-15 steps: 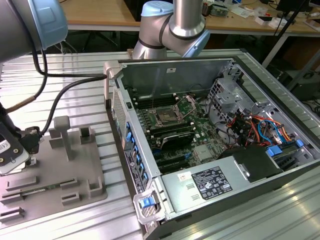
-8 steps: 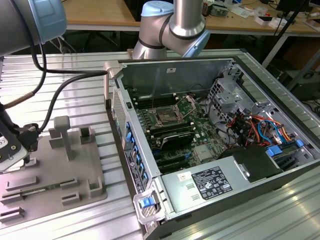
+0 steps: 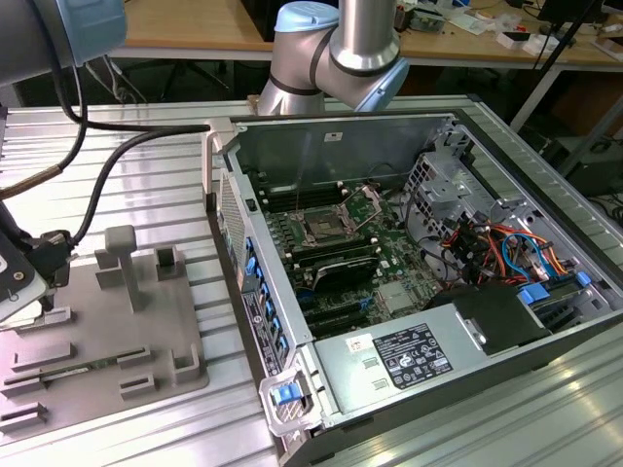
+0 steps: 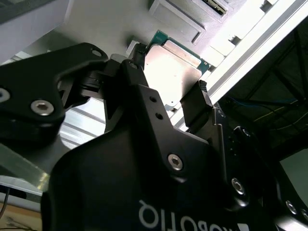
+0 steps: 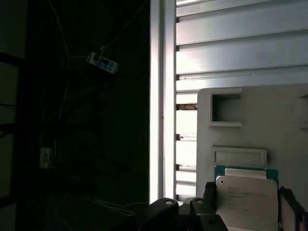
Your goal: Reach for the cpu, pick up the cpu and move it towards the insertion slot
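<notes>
The cpu (image 4: 171,72), a flat square chip with a silver top and a thin green rim, lies between my gripper's (image 4: 169,73) two black fingers (image 4: 198,96), which press on opposite edges. In the first wrist view the cpu (image 5: 246,199) sits low over the grey fixture plate (image 5: 260,120), my gripper (image 5: 248,198) shut around it. It is lifted off the plate. In the exterior view my gripper (image 3: 37,300) is at the left edge, over the fixture plate (image 3: 107,341). The insertion slot (image 3: 321,230) is in the motherboard of the open computer case, near the exterior view's middle.
Raised grey blocks (image 3: 122,258) stand on the fixture plate. The case's upright metal wall (image 3: 248,292) lies between the plate and the motherboard. Black cables (image 3: 107,165) trail from the arm. The slatted table's edge (image 5: 161,96) runs close beside the plate.
</notes>
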